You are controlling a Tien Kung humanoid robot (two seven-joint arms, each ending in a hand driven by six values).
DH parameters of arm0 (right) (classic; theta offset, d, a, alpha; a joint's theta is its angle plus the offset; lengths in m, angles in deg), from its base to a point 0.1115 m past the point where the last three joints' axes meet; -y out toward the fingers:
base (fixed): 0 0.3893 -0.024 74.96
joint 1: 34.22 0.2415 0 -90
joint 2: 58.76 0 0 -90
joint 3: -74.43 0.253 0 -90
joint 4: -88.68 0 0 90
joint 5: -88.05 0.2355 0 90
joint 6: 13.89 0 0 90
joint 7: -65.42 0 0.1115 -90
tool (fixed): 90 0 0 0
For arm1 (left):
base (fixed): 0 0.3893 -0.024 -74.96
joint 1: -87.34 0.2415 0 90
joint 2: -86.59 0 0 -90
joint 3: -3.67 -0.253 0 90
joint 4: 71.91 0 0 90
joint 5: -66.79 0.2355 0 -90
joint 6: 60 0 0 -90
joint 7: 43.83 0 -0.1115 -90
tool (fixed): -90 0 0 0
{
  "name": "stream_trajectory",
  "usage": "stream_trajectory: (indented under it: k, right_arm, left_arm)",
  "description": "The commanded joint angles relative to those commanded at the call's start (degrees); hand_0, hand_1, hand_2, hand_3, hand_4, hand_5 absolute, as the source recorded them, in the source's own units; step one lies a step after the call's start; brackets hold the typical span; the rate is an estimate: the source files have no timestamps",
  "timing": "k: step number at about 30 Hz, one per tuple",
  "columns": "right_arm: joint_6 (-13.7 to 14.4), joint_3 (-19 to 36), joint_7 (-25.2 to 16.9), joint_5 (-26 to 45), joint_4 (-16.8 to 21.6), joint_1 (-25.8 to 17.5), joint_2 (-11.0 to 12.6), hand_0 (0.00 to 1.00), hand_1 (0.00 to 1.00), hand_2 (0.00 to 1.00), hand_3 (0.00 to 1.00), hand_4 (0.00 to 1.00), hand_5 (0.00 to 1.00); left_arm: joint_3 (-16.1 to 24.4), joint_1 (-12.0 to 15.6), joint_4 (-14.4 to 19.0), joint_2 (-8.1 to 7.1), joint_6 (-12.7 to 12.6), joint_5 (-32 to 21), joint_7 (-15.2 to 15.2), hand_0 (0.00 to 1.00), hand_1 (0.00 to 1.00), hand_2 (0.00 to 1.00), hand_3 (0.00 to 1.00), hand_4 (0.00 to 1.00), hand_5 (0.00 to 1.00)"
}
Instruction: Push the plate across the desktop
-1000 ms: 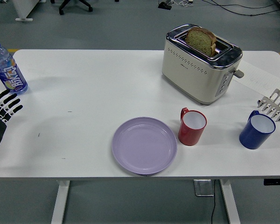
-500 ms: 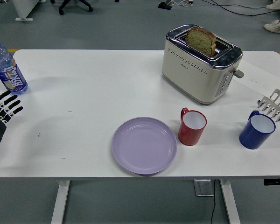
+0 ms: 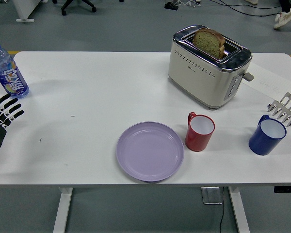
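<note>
stillness across the last second: nothing on the table has moved. our left hand (image 3: 2, 116) rests at the table's left edge, fingers (image 3: 9, 108) spread and holding nothing. round lilac plastic plate (image 3: 150, 151) lies well right of those fingers, by the near edge.

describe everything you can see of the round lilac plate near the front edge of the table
The round lilac plate is shallow, with a raised rim and a smooth matte surface that looks like plastic. It is empty and lies flat and upright on the white table, close to its near edge. The red mug stands just to its right. Nothing grips it.
</note>
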Motion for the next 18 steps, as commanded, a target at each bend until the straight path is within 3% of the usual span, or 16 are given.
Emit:
stream_trajectory:
  k: [18]
  right_arm:
    - [0.2, 0.4, 0.0, -0.7, 0.0, 0.4, 0.8, 0.632, 0.569, 0.658, 0.611, 0.168, 0.317]
  left_arm:
    - [-0.5, 0.8, 0.2, -0.49, -0.7, 0.0, -0.8, 0.72, 0.756, 0.741, 0.758, 0.518, 0.998]
